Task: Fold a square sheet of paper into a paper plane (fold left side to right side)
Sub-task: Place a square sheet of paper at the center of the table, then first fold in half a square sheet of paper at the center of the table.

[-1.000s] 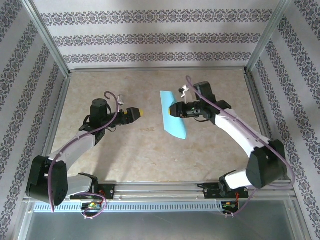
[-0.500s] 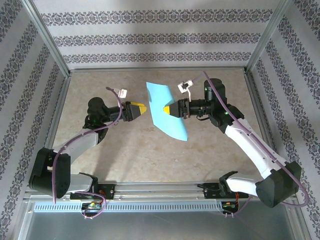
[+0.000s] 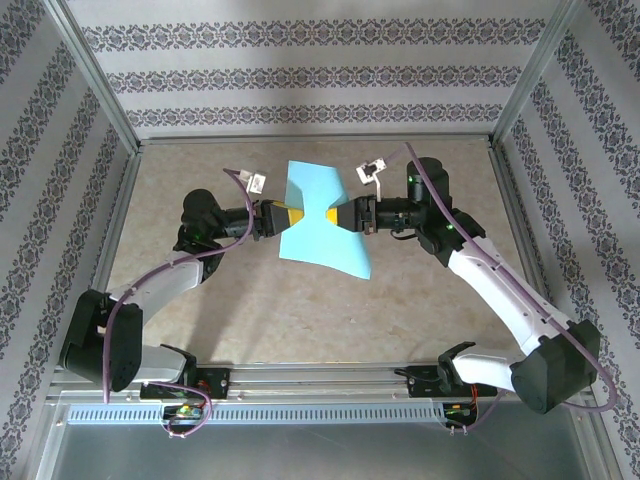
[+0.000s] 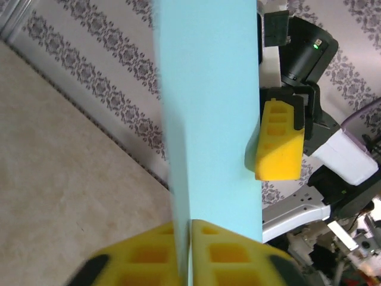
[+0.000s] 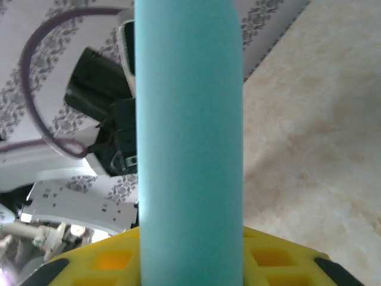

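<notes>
One of two end effectors [image 3: 294, 217] [image 3: 330, 216] pinches one paper sheet [image 3: 322, 250].

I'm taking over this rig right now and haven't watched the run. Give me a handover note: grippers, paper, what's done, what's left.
Left gripper: shut on the left edge of the square sheet of paper.
Right gripper: partly open at the sheet's right side, facing the left gripper.
Sheet: held in the air between the two grippers, above the middle of the table.
Done: sheet is lifted and pinched by the left gripper only.
Left: the left-to-right fold and all later folds. No dart shape yet, and I cannot tell whether any crease exists.
</notes>
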